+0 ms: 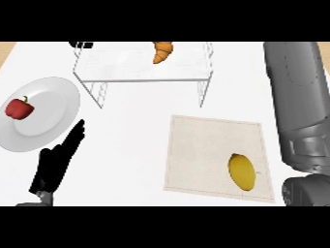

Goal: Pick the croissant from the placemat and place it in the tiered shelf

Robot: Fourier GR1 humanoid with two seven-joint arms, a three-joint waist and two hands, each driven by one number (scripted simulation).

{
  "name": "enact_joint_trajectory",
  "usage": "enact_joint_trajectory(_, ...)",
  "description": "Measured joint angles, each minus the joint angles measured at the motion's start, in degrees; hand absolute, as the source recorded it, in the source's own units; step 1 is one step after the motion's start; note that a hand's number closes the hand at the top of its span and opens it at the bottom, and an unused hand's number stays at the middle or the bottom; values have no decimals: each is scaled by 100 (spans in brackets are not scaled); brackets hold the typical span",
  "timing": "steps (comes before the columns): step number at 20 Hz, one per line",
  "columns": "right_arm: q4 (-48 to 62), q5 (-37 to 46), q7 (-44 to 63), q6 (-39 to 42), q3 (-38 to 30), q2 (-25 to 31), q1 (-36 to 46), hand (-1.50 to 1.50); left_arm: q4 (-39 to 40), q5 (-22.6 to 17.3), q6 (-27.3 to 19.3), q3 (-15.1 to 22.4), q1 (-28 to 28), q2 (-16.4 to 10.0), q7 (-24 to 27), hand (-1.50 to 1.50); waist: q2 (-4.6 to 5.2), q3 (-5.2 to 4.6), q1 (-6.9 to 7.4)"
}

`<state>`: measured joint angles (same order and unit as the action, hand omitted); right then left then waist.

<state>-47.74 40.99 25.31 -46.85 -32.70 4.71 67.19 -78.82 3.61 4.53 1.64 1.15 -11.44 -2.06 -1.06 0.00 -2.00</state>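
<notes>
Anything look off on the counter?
Nothing spilled or damaged. The placemat lies slightly askew to the counter edges, with a lemon on it. The croissant already sits on top of the tiered shelf.

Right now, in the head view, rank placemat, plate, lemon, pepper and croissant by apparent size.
1. placemat
2. plate
3. lemon
4. pepper and croissant look alike; the croissant sits farther away on the shelf, so unranked.

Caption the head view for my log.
Croissant on the shelf, lemon on the placemat, pepper on the plate, left hand open.
</notes>
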Motion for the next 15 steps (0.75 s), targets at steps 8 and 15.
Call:
enact_joint_trajectory(8, -2531, -301, 456, 1573, 437, 222, -1752, -150, 13, 25, -87, -62, 26, 41, -22, 0, -19, 0, -123)
enact_joint_trajectory(15, -4809, -766, 1069, 2828, 681, 446, -3328, -150, -52, 66, 16, -22, -12, 25, -69, 0, 46, -2, 36)
